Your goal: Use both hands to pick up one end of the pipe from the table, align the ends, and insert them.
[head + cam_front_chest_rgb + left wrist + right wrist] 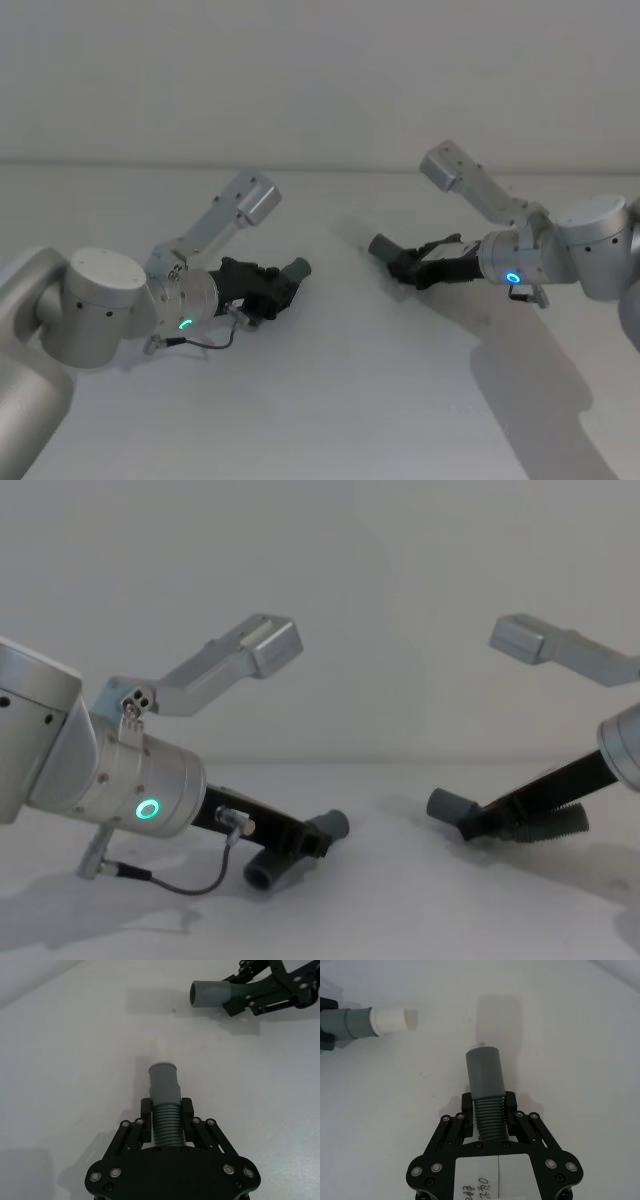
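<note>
Black skeletal left gripper (pixel 166 1110), down at the plain white table (pixel 340 400) on the left, clamps a dark-grey ribbed hose piece with white tip (pixel 164 1085). Right gripper (pixel 489 1105), well apart on the right, clamps the open-socket hose piece (pixel 485 1072). The socket is empty, so I'd line both cuffs up squarely before pushing.

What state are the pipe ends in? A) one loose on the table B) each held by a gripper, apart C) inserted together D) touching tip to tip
B: the left gripper clamps the white-tipped piece, the right gripper clamps the socket piece; bare table separates them.
</note>
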